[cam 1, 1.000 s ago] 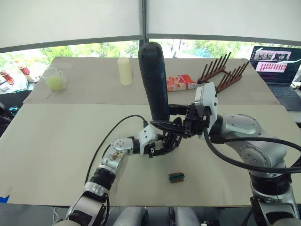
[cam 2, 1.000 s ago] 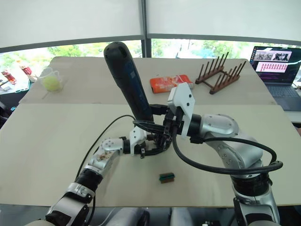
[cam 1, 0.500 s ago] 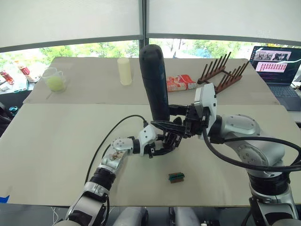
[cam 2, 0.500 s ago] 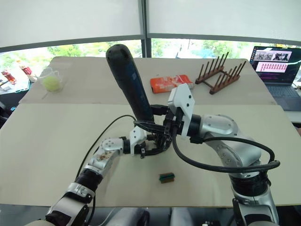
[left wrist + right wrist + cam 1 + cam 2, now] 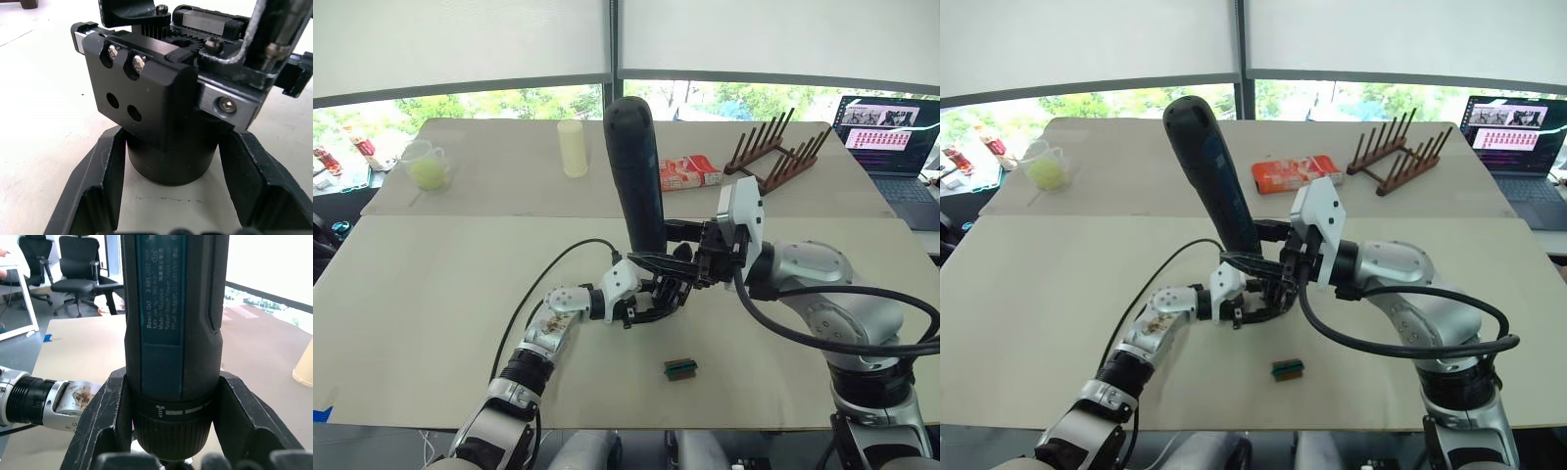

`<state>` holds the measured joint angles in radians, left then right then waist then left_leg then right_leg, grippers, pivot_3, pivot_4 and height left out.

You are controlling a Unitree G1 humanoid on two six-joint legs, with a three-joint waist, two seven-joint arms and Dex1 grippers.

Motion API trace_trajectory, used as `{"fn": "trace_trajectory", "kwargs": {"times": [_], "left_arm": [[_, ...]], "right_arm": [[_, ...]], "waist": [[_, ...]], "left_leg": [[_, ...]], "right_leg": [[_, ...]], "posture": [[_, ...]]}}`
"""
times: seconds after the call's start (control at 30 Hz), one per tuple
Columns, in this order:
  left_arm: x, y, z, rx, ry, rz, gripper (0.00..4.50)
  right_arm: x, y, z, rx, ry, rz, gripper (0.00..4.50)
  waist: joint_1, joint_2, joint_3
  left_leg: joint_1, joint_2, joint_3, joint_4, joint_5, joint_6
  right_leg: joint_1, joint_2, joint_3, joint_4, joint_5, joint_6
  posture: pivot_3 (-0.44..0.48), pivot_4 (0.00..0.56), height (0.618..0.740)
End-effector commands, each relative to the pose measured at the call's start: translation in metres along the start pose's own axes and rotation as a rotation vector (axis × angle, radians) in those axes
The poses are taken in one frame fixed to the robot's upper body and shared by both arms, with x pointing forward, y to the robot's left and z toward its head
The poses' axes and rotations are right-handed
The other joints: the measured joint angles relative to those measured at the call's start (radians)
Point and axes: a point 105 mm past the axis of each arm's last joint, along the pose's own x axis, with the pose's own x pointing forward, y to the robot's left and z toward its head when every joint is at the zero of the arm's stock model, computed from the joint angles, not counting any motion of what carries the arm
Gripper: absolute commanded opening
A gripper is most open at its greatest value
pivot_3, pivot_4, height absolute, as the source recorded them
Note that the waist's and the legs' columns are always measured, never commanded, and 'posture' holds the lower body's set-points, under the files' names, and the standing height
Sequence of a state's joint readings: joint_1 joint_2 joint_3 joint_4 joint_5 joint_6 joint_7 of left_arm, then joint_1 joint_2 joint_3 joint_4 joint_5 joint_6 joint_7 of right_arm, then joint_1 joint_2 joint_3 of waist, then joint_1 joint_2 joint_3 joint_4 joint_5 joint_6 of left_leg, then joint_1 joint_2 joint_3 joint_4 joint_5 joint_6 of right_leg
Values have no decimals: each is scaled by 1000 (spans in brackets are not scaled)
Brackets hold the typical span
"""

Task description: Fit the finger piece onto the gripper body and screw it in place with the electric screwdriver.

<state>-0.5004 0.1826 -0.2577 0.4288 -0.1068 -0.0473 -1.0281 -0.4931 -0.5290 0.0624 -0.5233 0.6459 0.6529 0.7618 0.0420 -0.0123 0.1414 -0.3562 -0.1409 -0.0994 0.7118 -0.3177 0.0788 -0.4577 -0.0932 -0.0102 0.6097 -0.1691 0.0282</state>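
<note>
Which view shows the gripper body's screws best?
Left wrist view: the gripper body sits close up between the left gripper's fingers, screws and empty holes plain. Both eye views show it as a small dark mass under the screwdriver, detail unreadable.

The gripper body point(image 5: 161, 117) stands on the near table point(image 5: 431, 323), between the left gripper's point(image 5: 168, 196) fingers; the screwdriver point(image 5: 636, 176) rises upright just above it, in the right gripper point(image 5: 171, 431). A small block point(image 5: 680, 368) lies nearer the robot, slightly right. On the far table point(image 5: 489, 176) stand a cup point(image 5: 429, 164) left, a cylinder point(image 5: 573, 148), a box point(image 5: 689, 172), a rack point(image 5: 778, 152) and a laptop point(image 5: 891, 132) far right.
</note>
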Motion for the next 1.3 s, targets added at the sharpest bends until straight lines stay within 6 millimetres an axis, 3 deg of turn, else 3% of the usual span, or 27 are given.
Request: {"fn": "trace_trajectory", "kwargs": {"times": [0.03,0.3,0.5,0.77,1.0,1.3], "left_arm": [[3,1,12,30,-36,2,2288],[3,3,12,34,-28,2,2288],[4,8,15,40,-23,7,2288],[4,10,15,45,-18,2,2288],[2,10,14,49,-12,-1,2288],[3,8,13,43,-15,-1,2288]], "right_arm": [[-4,0,11,-47,-59,-14,1897],[-15,-6,-4,-46,-106,-64,1897],[-23,-16,-29,-35,-51,-107,1897],[-18,-14,-39,32,-42,-97,1897],[-18,-11,-59,53,45,-95,1897],[-21,-13,-70,11,125,-86,1897]], "waist": [[0,0,0],[-2,0,0],[-2,0,0],[-2,0,0],[-2,1,0],[-1,1,-1]], "left_leg": [[0,0,0,0,0,0],[1,0,0,0,0,0],[2,0,0,0,0,0],[2,0,0,0,0,0],[3,0,0,0,0,0],[4,0,0,0,0,0]], "right_leg": [[0,0,0,0,0,0],[0,1,0,0,0,0],[2,1,0,0,0,0],[2,1,0,1,0,0],[3,1,0,0,0,0],[3,1,0,0,0,0]], "posture": [[0,150,740],[0,150,740],[0,150,740],[0,150,740],[0,150,740],[0,150,740]]}}
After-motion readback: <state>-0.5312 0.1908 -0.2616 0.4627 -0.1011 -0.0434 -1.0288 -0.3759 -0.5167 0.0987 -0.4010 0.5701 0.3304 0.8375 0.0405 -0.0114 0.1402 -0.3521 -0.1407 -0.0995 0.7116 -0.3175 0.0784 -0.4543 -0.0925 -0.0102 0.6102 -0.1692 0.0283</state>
